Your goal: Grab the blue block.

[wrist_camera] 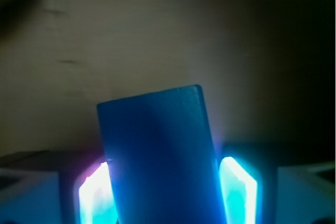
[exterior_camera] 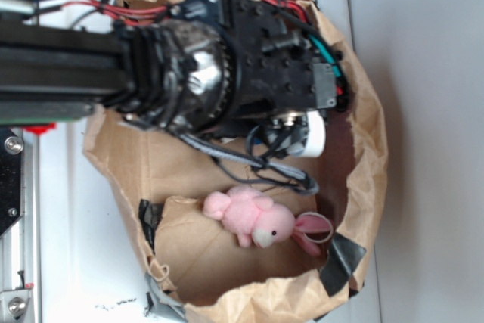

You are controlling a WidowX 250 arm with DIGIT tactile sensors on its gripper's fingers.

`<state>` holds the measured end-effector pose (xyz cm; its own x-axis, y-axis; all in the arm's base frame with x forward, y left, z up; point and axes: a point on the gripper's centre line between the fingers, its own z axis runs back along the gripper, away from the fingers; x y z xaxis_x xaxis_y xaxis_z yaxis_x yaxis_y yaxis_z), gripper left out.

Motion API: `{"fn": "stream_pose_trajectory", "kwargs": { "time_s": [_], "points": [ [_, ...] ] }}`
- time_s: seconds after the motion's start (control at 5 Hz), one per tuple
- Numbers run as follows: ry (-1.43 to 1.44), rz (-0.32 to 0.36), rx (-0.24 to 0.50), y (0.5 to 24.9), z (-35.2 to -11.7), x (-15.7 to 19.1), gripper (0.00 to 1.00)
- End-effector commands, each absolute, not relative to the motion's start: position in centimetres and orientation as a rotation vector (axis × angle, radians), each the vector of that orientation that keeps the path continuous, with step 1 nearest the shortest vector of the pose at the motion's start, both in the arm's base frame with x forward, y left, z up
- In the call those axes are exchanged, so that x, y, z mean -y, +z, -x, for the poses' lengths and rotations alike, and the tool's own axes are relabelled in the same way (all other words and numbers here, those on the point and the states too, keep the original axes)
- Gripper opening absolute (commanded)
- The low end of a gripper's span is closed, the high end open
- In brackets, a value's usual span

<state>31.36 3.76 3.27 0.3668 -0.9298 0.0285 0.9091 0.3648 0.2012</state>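
Note:
The blue block [wrist_camera: 157, 150] fills the lower middle of the wrist view, standing up between my gripper [wrist_camera: 165, 187]'s two glowing fingers. The left finger [wrist_camera: 94, 198] and the right finger [wrist_camera: 239, 192] both lie against its long sides, so the gripper is shut on it. Brown paper lies behind the block. In the exterior view my arm [exterior_camera: 249, 58] reaches down into a brown paper bag [exterior_camera: 367, 149]. There the arm's body hides the block and the fingers.
A pink plush bunny [exterior_camera: 253, 218] lies on the bag floor, just in front of the arm. The bag's crumpled walls ring the arm closely. Black tape patches [exterior_camera: 344, 259] sit on the rim. A white surface [exterior_camera: 68, 217] surrounds the bag.

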Motion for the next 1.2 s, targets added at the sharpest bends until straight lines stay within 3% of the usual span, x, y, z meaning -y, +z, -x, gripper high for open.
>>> {"fn": "stream_pose_trajectory", "kwargs": {
  "time_s": [0.0,0.8,1.0],
  "points": [
    [-0.868,-0.143,0.34,12.8,-31.0,-6.6,0.0],
    [-0.303,-0.003,0.305,18.7,-30.2,-6.0,0.0],
    [-0.221,-0.004,0.285,19.8,-29.7,-5.1,0.0]
  ]
}}
